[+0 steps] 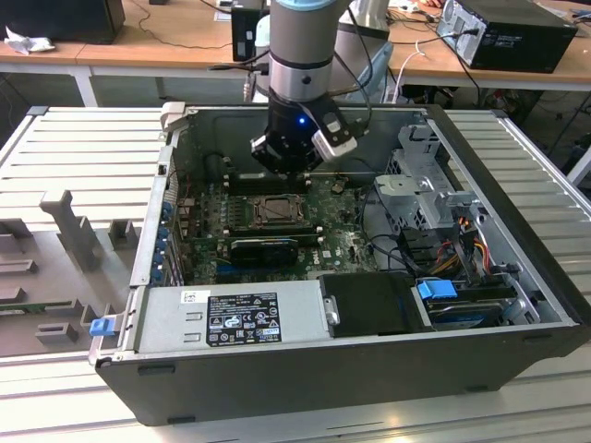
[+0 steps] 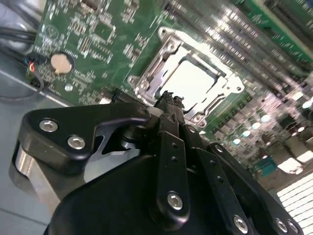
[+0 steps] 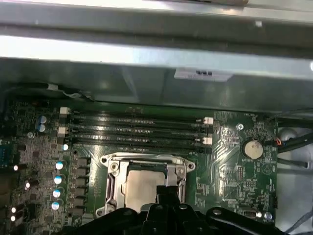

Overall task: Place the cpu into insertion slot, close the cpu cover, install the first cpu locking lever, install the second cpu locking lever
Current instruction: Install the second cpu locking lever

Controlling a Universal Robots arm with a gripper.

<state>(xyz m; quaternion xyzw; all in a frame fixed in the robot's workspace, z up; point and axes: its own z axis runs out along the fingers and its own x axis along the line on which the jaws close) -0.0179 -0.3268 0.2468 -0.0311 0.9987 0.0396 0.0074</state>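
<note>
Hovering just above the thin silvery square cpu cover [image 2: 188,78], my black pincer [image 2: 168,105] has its fingertips drawn together, gripping nothing I can make out. Through that cover's window both wrist views show the pale silver-grey square cpu [image 3: 142,188] seated in the metal-rimmed insertion slot [image 3: 113,169]. Beyond it, the first wrist view shows long black memory slots [image 3: 137,129] and a round coin cell [image 3: 253,148]. From the exterior view my arm [image 1: 300,55] reaches straight down into the open dark computer case [image 1: 369,369], which lies on a ribbed grey table [image 1: 83,148], with wooden desks [image 1: 166,41] behind.
</note>
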